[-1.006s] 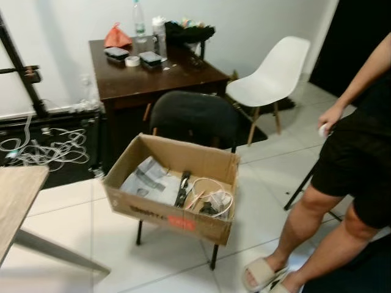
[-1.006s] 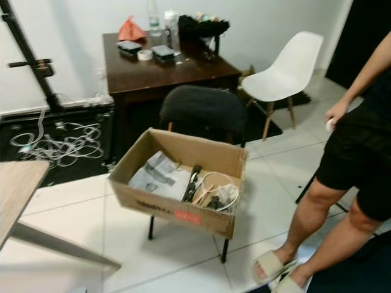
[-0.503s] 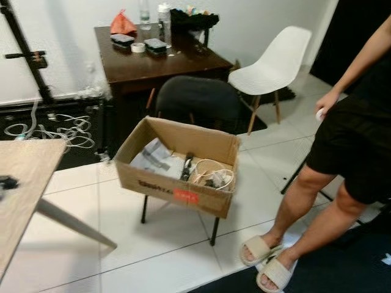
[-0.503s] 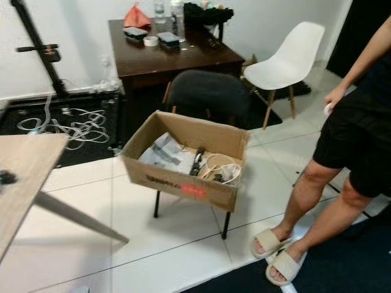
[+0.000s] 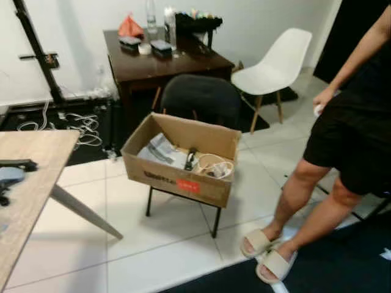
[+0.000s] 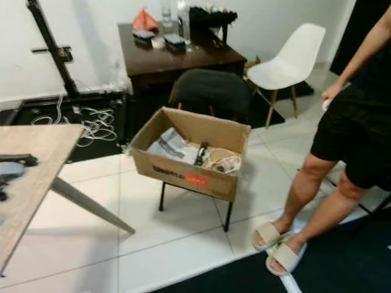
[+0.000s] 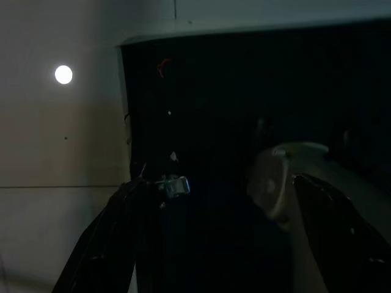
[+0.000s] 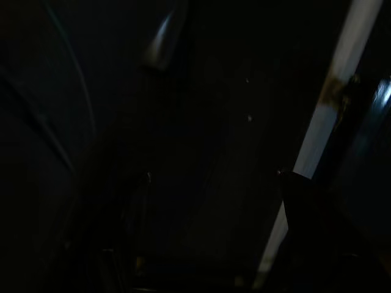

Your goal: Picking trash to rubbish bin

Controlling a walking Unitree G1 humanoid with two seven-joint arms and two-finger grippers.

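Pale wood is filling the near left, where a table (image 5: 36, 177) is carrying a few dark items (image 5: 15, 166) at its edge. White tiles (image 5: 159, 250) are running beyond it to a black chair (image 5: 198, 101), on whose seat a box (image 5: 180, 183) is sitting, open at the top, its long axis slanting from near right to far left. Inside the box, grey papers (image 5: 160, 149) are lying toward the left end, a black tool (image 5: 190, 159) is lying across the middle, pointing roughly away from the camera, and a coil of pale cable (image 5: 215, 165) is resting at the right end.

On the right, a person (image 5: 348, 140) in black shorts and sandals is standing just beside the box. Farther back, a white chair (image 5: 275, 61) is standing near a dark desk (image 5: 165, 61) loaded with bottles (image 5: 160, 21), a red bag (image 5: 130, 27) and a tape roll (image 5: 145, 48). White cables (image 5: 73, 125) are lying tangled on a black mat by the wall.

In the dim wrist views, the left gripper (image 7: 214, 244) is hanging over dark floor with fingers (image 7: 110, 238) spread apart and holding nothing; the right gripper (image 8: 201, 244) is too dark to tell how far it is open.
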